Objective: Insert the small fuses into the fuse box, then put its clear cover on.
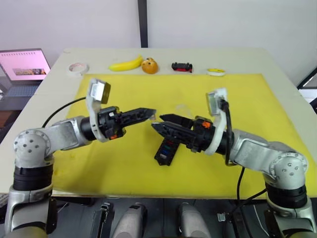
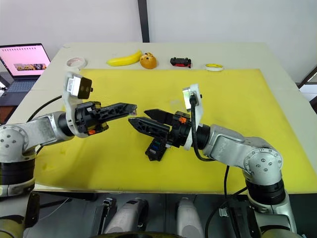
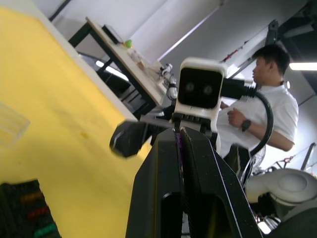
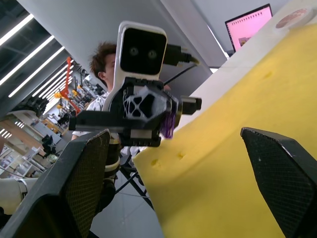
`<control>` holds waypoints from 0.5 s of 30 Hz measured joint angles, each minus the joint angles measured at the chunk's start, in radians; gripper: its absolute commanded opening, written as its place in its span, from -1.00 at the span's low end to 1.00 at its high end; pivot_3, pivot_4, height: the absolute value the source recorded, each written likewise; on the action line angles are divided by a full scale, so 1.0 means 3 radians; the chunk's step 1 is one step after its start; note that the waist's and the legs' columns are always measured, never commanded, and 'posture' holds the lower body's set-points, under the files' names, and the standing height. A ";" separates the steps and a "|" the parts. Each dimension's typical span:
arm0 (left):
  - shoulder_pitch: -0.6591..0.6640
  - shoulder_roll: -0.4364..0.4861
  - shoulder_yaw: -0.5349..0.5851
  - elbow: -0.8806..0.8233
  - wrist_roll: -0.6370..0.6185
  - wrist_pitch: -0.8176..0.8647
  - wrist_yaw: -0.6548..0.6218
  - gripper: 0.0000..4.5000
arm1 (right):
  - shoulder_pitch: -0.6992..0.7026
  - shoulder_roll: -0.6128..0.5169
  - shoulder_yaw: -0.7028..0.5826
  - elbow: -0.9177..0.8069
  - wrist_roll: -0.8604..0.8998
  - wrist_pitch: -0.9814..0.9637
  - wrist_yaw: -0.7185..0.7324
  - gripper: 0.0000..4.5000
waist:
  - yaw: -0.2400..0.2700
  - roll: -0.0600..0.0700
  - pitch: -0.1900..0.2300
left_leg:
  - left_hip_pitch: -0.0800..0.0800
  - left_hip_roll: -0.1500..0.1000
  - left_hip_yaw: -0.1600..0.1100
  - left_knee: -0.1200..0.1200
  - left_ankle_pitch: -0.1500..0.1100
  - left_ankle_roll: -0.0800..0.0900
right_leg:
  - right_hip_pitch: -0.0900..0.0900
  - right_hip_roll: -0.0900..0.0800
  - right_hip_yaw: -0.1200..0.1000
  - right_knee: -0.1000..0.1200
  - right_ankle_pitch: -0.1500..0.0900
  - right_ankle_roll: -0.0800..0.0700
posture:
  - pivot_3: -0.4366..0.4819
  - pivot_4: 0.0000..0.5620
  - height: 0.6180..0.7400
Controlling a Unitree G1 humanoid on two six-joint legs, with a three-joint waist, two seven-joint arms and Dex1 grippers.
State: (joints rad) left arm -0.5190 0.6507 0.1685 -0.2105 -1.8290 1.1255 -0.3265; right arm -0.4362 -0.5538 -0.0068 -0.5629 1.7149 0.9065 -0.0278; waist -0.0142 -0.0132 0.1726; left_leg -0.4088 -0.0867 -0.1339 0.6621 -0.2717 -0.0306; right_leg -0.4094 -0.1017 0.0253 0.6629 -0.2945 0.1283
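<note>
Fuse box [image 1: 165, 150] holds coloured fuses [image 3: 37, 213]; left tool [image 1: 150, 113] pinches purple fuse [image 4: 167, 125].

No text, label, brand or number can be read anywhere; the laptop [image 1: 25, 67] screen shows a pink page whose writing is too small to make out.

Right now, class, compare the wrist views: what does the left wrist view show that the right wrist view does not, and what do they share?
Left wrist view: the fuse box with fuses seated, the clear cover, and the open right claw. Right wrist view: the laptop, the tape roll, and the left claw head-on, shut on a purple fuse. Shared: the yellow mat, a person behind, that purple fuse.
</note>
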 measured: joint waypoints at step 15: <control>0.0001 -0.0003 -0.0074 0.0012 -0.0024 -0.0040 0.0045 -1.00 | 0.0001 -0.0009 0.0112 -0.0010 0.0022 -0.0181 -0.0101 0.65 | -0.0001 0.0000 0.0000 | 0.0000 0.0000 0.0000 0.0000 -0.0001 0.0001 | 0.0000 0.0000 0.0000 0.0000 0.0000 0.0000 | -0.05 -0.47 1.00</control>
State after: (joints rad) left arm -0.5188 0.6497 0.1464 -0.2069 -1.8362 1.1136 -0.3131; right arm -0.4361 -0.5564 0.0267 -0.5658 1.7216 0.8521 -0.0582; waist -0.0144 -0.0132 0.1727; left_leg -0.4088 -0.0867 -0.1339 0.6621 -0.2719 -0.0302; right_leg -0.4094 -0.1016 0.0252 0.6629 -0.2945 0.1283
